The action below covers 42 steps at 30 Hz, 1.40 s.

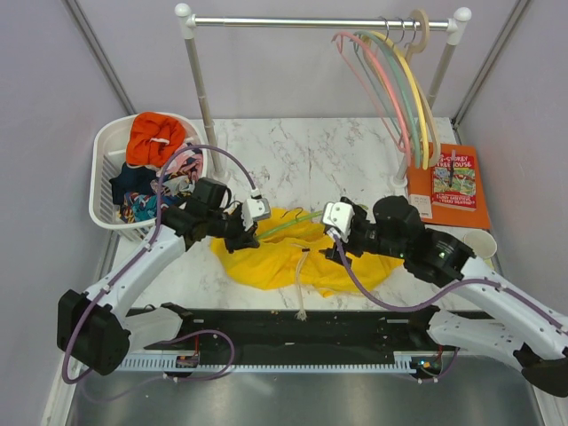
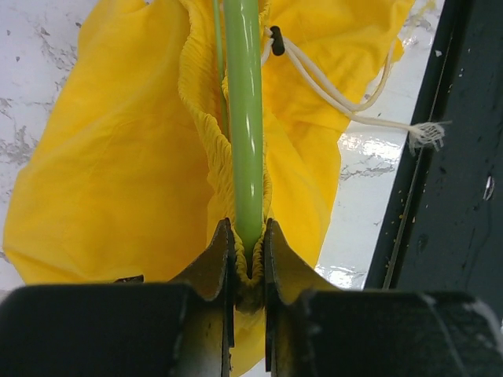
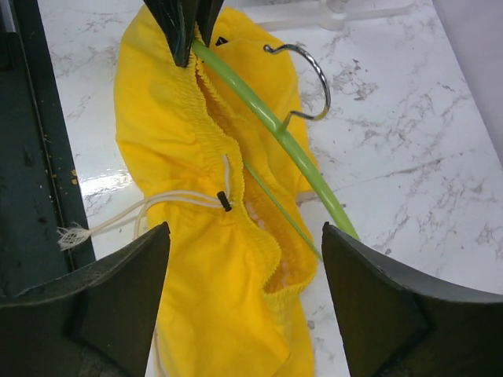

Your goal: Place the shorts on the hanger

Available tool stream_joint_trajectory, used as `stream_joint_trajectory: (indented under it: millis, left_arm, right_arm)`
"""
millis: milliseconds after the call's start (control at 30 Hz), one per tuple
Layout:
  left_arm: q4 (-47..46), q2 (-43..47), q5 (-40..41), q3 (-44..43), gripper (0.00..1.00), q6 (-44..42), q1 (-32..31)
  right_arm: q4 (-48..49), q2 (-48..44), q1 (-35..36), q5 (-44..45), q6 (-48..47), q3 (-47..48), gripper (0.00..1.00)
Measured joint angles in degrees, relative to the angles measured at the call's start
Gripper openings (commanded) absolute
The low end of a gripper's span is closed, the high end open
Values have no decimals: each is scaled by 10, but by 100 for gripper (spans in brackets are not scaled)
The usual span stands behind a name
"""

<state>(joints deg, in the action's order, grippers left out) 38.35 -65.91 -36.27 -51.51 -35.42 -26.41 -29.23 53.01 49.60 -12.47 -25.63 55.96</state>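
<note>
The yellow shorts (image 1: 284, 257) lie crumpled on the marble table between both arms, the white drawstring (image 1: 303, 284) trailing toward the near edge. The light green hanger (image 2: 244, 118) runs along the elastic waistband, with its thin lower bar inside the opening and its metal hook (image 3: 313, 72) up in the air. My left gripper (image 2: 249, 253) is shut on the hanger's arm with waistband fabric pinched on both sides of it. My right gripper (image 3: 244, 236) hovers open over the other end of the waistband (image 3: 275, 267), holding nothing. The left fingers (image 3: 185, 23) show at the top of the right wrist view.
A white basket (image 1: 105, 173) of clothes with an orange-red garment (image 1: 155, 138) stands at the back left. A clothes rail (image 1: 319, 22) with several coloured hangers (image 1: 404, 89) spans the back. An orange book (image 1: 454, 182) and a paper cup (image 1: 479, 244) sit right. A black strip (image 1: 311, 324) lines the near edge.
</note>
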Motion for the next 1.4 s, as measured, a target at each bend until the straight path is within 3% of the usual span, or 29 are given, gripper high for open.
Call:
stream_joint_trajectory:
  millis: [167,533,1000,1133,1233,1400]
  left_arm:
    - [-11,-2,-15,3,2,41,8]
    - [-25,-2,-16,5,2,98,10]
    - [-34,1,-16,13,2,131,10]
    - [-38,10,-16,23,2,131,10]
    - [-39,19,-16,31,2,131,10]
    - [-38,24,-16,36,2,132,10]
  right_arm:
    - [-57,-31,-8,50,48,7,65]
    - [-94,104,-113,151,176,-9,59]
    - [-11,221,-120,221,316,-59,58]
    - [7,228,-135,222,340,-59,67]
    - [16,219,-144,200,349,-59,83]
    - [33,163,-143,158,361,-67,81]
